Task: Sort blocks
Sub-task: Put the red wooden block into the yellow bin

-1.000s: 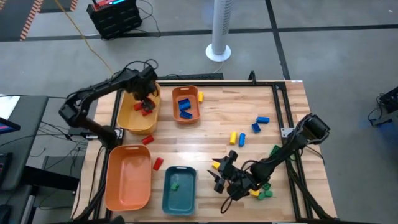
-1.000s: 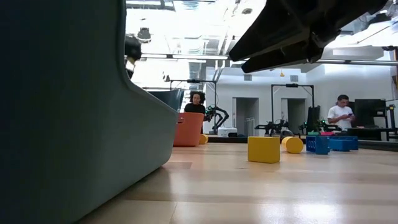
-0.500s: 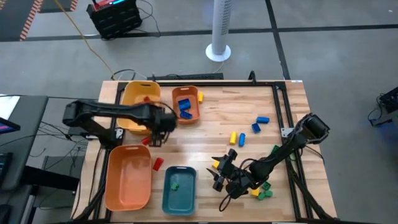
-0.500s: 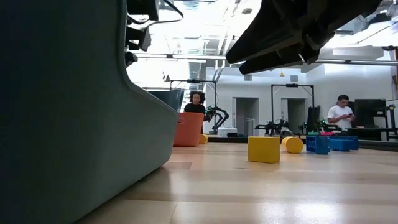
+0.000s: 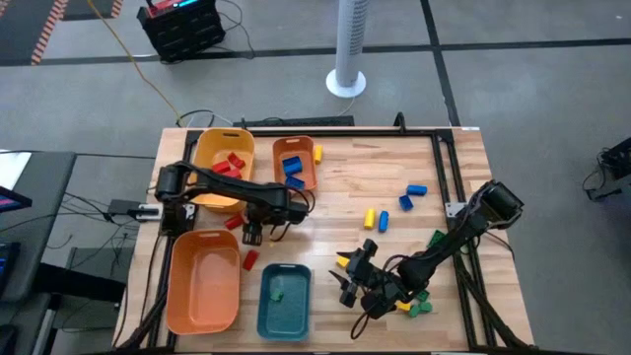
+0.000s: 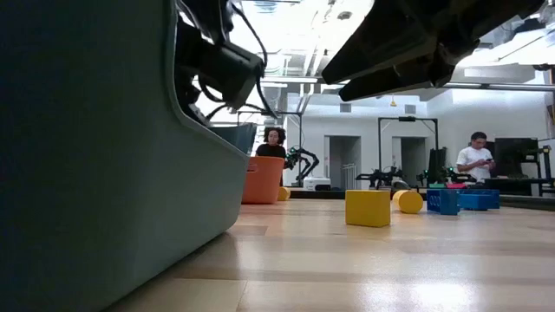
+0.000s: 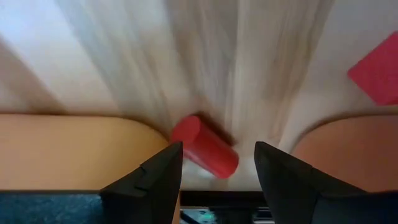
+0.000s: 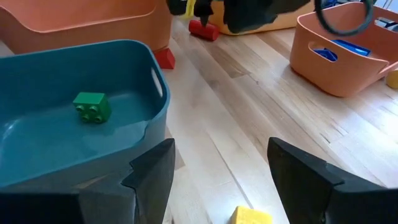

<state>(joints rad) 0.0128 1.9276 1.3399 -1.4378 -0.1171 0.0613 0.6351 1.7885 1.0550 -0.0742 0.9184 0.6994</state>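
Wooden table (image 5: pixel 394 163), red cylinder block (image 7: pixel 204 147) just beyond the parted left gripper (image 7: pixel 217 163).

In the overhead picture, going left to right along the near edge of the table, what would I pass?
Large orange tray → teal tray holding a green block → right end effector → green blocks at the right.

Bare wood mid-table; clutter along the edges.
Trays (image 5: pixel 204 286) crowd the frame's left, loose blocks (image 5: pixel 376 218) dot centre-right, upper right lies open.
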